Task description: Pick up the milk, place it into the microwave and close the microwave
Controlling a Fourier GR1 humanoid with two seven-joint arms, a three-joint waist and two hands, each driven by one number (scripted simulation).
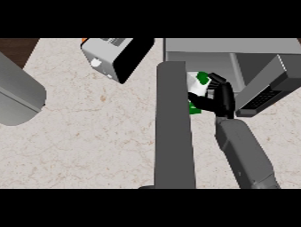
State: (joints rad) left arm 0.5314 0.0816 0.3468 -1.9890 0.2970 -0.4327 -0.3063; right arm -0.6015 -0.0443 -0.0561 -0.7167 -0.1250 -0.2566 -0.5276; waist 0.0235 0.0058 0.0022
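The milk carton (195, 83), white with green patches, is held in front of the microwave's (244, 51) opening, just right of the open door. My right hand (221, 97) is shut on the carton and hides most of it. Its grey forearm rises from the lower edge. The microwave door (174, 128) stands open as a long grey slab seen edge-on, running from the microwave down toward me. The dark keypad panel (265, 98) shows at the microwave's right side. A large grey rounded object fills the left edge.
A grey and black toaster-like box (116, 55) with an orange spot lies tilted at the back, left of the microwave. The pale marbled counter (87, 142) spreads between the grey object at the left and the door. Dark wood borders the counter's corners.
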